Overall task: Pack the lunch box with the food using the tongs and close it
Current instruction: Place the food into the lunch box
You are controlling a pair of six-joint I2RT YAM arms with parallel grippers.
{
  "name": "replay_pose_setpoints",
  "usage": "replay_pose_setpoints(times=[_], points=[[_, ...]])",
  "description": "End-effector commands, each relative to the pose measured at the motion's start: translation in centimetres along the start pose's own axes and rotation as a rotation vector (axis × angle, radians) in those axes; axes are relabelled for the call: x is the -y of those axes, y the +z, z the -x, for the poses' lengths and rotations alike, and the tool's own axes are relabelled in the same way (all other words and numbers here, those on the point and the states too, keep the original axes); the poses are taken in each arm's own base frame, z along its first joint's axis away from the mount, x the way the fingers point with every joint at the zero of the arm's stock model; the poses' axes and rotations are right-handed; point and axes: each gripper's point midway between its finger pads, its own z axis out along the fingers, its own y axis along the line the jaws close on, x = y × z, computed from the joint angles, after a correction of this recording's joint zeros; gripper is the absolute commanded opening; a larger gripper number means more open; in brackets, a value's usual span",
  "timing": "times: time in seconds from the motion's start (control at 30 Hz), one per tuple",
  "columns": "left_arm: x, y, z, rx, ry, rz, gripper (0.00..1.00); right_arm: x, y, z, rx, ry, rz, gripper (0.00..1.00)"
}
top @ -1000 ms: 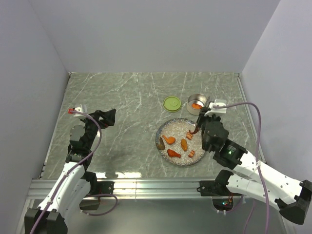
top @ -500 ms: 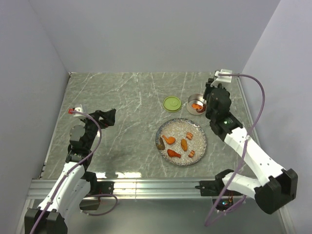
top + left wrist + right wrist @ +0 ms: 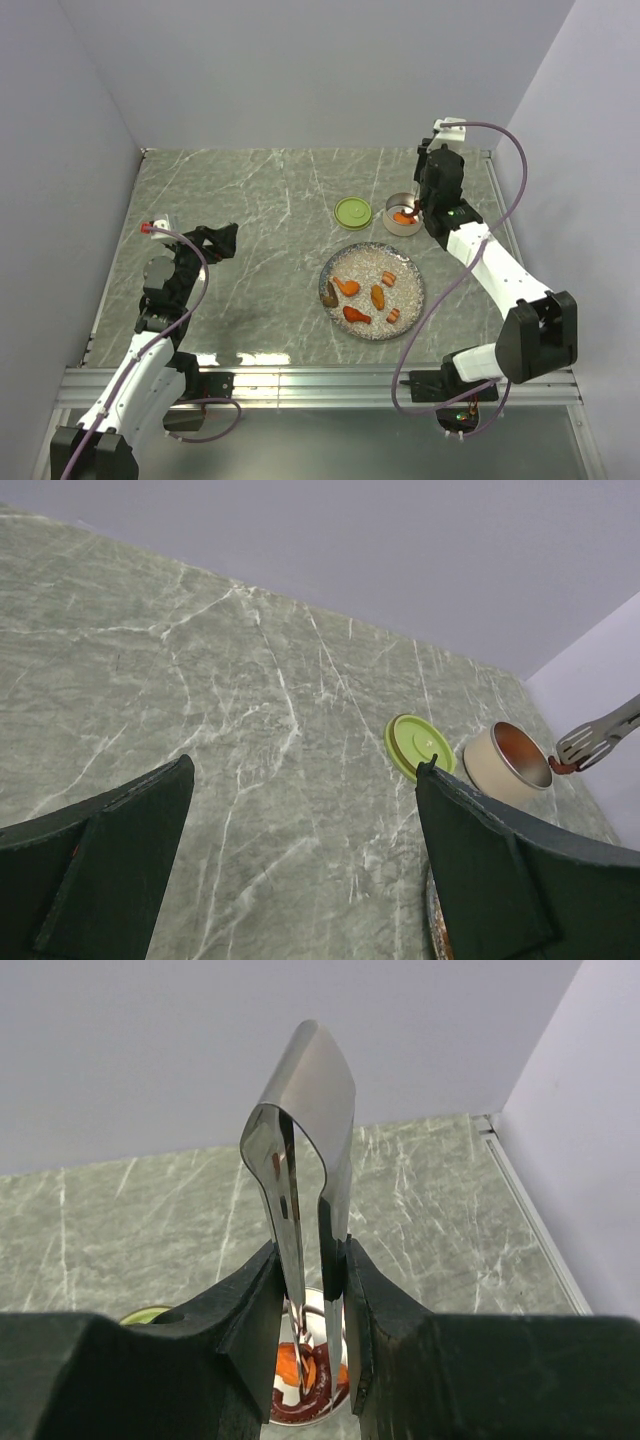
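We look down from high behind the table (image 3: pixel 250 200), skim low across it from the left wrist, and peer closely from the right, all views sharing the lunch box (image 3: pixel 390 218).

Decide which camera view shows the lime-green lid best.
The top external view: the lid lies whole and flat on the table, beside the tin. The left wrist view shows it at a slant. The right wrist view catches only a sliver.

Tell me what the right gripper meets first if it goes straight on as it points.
The right gripper, shut on the tongs, points down into the lunch box. The tong tips would probably meet the orange food inside it first; depth is unclear.
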Motion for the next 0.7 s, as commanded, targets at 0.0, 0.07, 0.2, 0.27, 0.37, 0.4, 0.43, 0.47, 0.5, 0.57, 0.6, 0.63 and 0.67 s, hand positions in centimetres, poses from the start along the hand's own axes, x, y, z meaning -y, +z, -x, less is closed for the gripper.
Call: replay_pose_setpoints(times=[0.0,0.07,0.2,0.27,0.37,0.4,0.43,0.47,0.5,0.57,0.6,0.63,0.67], points=[[0.7,0.2,0.9,0.035,0.007,-0.035,1.00,-0.1,0.7,4.0,0.101,0.056,0.011,0.28],[0.7,0.2,0.9,0.034,0.006,-0.034,0.99,-0.2,1.0,3.7,0.097,0.054,0.012,0.34],[0.7,0.2,0.9,0.033,0.006,-0.035,1.00,-0.3,1.2,3.8,0.102,0.055,0.017,0.43],[0.7,0.2,1.0,0.036,0.008,-0.033,0.99,-0.5,1.2,3.9,0.106,0.055,0.026,0.45],[0.7,0.2,0.9,0.034,0.006,-0.034,0.99,-0.5,1.2,4.0,0.109,0.053,0.029,0.48],[0.7,0.2,0.9,0.034,0.006,-0.034,0.99,-0.5,1.2,3.9,0.108,0.051,0.028,0.48],[0.7,0.2,0.9,0.034,0.006,-0.034,0.99,-0.4,1.1,3.9,0.108,0.051,0.025,0.49],[0.7,0.2,0.9,0.034,0.006,-0.034,0.99,-0.4,1.0,4.0,0.115,0.055,0.026,0.48],[0.7,0.2,0.9,0.034,0.006,-0.034,0.99,-0.4,0.9,4.0,0.115,0.056,0.029,0.48],[0.7,0.2,0.9,0.034,0.006,-0.034,0.99,-0.3,0.2,4.0,0.121,0.065,0.044,0.47],[0.6,0.2,0.8,0.033,0.006,-0.033,0.99,-0.2,-0.6,4.8,0.146,0.076,0.057,0.47],[0.7,0.2,0.9,0.034,0.006,-0.034,0.99,-0.1,-0.9,4.1,0.135,0.071,0.061,0.47],[0.6,0.2,0.8,0.031,0.006,-0.033,0.99,-0.3,-1.5,4.1,0.138,0.098,0.072,0.46]])
